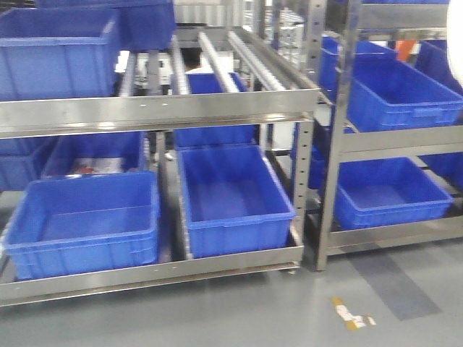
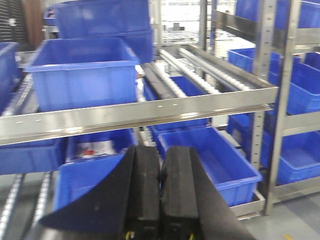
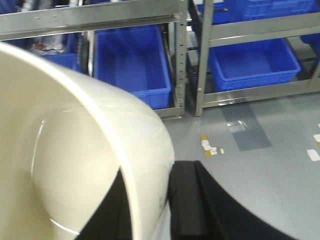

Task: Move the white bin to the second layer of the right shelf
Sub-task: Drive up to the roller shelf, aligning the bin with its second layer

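Note:
The white bin (image 3: 75, 150) fills the left of the right wrist view, held up above the grey floor. My right gripper (image 3: 151, 175) is shut on its rim wall, one finger inside and one finger (image 3: 186, 200) outside. A sliver of the bin (image 1: 457, 36) shows at the right edge of the front view. A steel shelf tier of white roller rails (image 1: 246, 61) with a flat screwed front lip (image 1: 159, 110) stands ahead; it also shows in the left wrist view (image 2: 200, 70). My left gripper (image 2: 160, 152) is shut and empty in front of that lip.
Blue crates sit on the racks: two on the bottom tier (image 1: 87, 220) (image 1: 231, 199), one on the roller tier at left (image 1: 54, 54), and several on the right-hand rack (image 1: 394, 90). Steel uprights (image 1: 329, 144) separate the racks. Tape marks (image 1: 351, 314) lie on the floor.

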`<state>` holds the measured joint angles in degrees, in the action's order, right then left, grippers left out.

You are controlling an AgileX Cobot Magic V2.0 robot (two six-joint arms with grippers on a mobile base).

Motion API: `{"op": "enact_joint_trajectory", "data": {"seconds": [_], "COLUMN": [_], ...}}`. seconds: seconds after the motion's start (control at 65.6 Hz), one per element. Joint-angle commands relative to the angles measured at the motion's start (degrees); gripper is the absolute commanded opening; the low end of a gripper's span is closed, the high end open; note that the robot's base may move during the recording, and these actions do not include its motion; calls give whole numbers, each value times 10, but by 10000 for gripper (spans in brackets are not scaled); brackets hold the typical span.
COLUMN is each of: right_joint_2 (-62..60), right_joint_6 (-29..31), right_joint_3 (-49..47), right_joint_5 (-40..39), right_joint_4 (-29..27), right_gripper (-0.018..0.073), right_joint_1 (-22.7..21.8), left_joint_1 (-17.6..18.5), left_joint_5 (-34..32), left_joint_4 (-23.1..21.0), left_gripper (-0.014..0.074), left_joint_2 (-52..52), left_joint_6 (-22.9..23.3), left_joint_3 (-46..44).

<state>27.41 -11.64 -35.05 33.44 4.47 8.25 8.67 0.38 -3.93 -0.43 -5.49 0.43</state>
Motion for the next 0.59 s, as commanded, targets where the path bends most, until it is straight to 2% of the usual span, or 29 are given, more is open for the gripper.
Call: {"op": "enact_joint_trajectory", "data": {"seconds": [0.0,0.579], "right_joint_2": [1,1], "right_joint_6": [1,1], "right_joint_3": [-18,-18], "right_joint_5": [-58,-58], "right_joint_4": [0,0], "right_gripper": [24,55], "right_joint_1": [-3,-3], "left_joint_1": [1,1], "left_joint_5": [-50,-50], "left_joint_4": [-3,-3], "left_gripper": [85,85], "left_joint_2": [-8,-8], "left_joint_6": [4,4], "left_joint_3": [19,19]}}
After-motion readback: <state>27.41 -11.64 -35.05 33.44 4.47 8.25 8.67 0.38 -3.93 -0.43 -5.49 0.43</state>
